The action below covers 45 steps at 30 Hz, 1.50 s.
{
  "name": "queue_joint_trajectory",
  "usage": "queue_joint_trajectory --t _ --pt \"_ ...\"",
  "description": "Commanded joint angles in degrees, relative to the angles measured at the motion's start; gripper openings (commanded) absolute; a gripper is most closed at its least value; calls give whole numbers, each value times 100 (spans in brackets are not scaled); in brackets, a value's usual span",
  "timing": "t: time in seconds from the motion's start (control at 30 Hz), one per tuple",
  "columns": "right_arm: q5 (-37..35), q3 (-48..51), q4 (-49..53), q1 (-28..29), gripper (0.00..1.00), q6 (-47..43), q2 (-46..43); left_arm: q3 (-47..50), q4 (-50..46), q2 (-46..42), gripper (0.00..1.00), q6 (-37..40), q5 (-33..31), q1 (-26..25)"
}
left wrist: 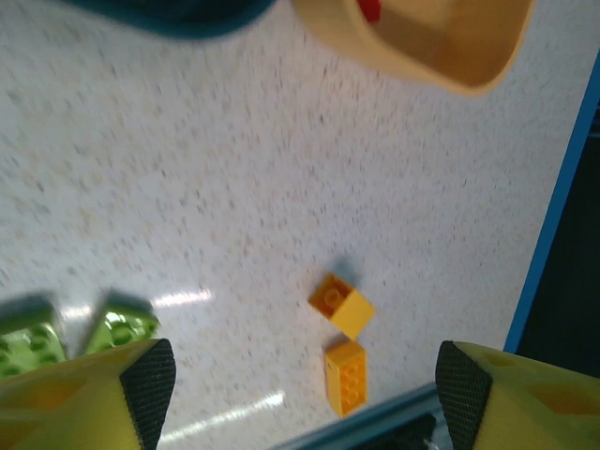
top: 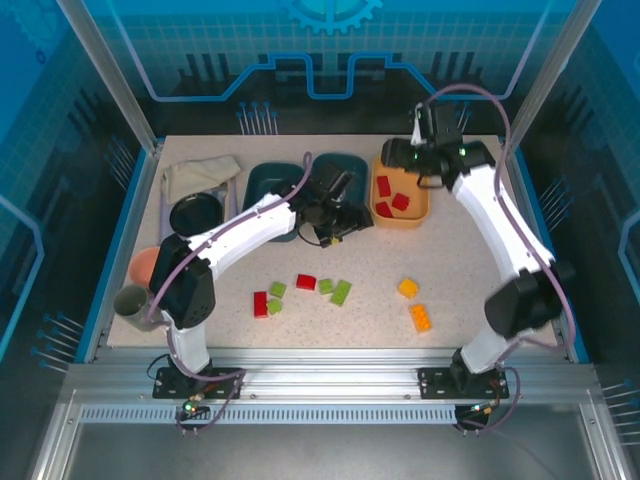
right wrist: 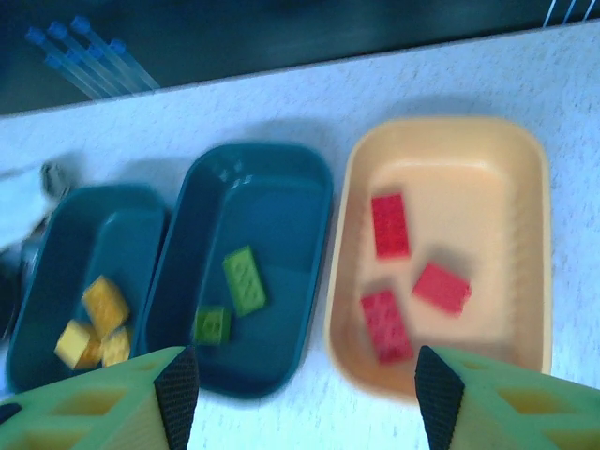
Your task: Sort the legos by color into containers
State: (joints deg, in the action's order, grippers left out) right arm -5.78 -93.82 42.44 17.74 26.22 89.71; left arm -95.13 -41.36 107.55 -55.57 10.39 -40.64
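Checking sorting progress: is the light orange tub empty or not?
Not empty: three red bricks lie inside the light orange tub.

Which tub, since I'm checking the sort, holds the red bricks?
The orange tub, rightmost in the right wrist view; the teal tubs hold no red.

Robotics lab work cell: speckled desk [top: 450, 260] boxed in by aluminium posts [top: 110, 70] and blue panels [top: 330, 12] printed with a gear and circuit lines, left arm [top: 240, 230] and right arm [top: 500, 220] bolted to a slotted metal rail [top: 330, 378] at the near edge.
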Motion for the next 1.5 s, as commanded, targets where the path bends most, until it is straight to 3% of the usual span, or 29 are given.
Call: queue_joint_trajectory --t 0.0,0.2,0.4,0.63,0.87,1.2,1.47 --pt "-317 1337 164 283 66 412 -1027 -355 -429 538 76 -902 590 -297" --pt "-674 2804 951 1155 69 936 -3240 -602 -420 1192 77 -2310 1108 -700" --pt "-970 3349 1734 1821 72 1261 -4472 -821 37 1749 77 -3596 1207 -1028" --pt "-1013 3300 1997 1890 75 1104 -4923 -1659 -94 2484 80 -4526 1107 -1347" --pt "-903 3397 1937 1891 76 1147 -5086 -2113 -461 2938 80 -4847 965 -1438" --pt "-846 3528 1978 1891 76 1195 -5264 -2293 -157 3307 60 -4937 719 -1446" --pt "-838 3578 1973 1887 76 1186 -5340 -2233 -276 3181 31 -4650 467 -1420"
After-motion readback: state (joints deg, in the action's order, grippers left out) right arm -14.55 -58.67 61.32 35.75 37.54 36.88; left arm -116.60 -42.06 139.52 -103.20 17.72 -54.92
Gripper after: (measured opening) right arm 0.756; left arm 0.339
